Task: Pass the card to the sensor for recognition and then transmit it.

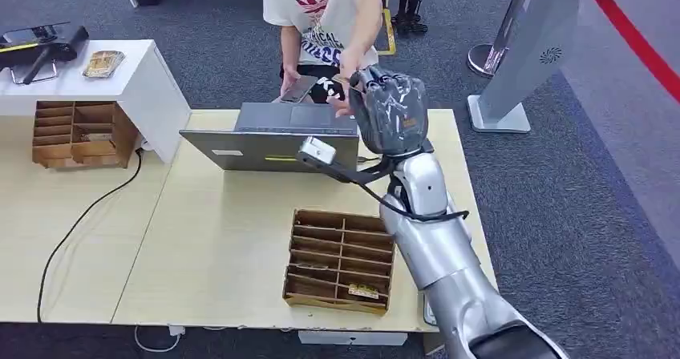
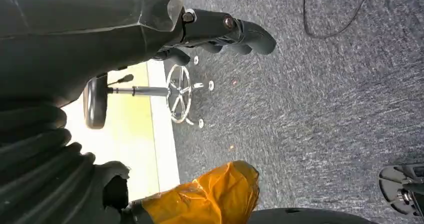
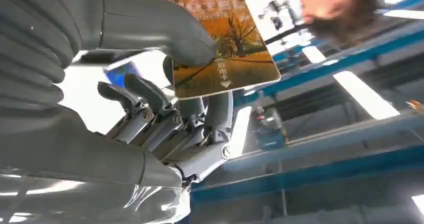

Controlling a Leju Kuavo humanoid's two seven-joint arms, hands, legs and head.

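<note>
From beside the table, the slotted wooden tray (image 1: 341,259) sits nearest, well below the raised right hand (image 3: 165,119). That hand pinches the card (image 3: 225,49) under its thumb, offering it to the person's hand (image 1: 346,74); best release only once they grip. The laptop (image 1: 277,139) edge lies just beside it. The left hand (image 2: 220,34) hangs open, holding nothing.

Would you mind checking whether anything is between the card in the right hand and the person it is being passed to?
Nothing visible is: the right hand holds the card up, and the person's hand is already at it.
</note>
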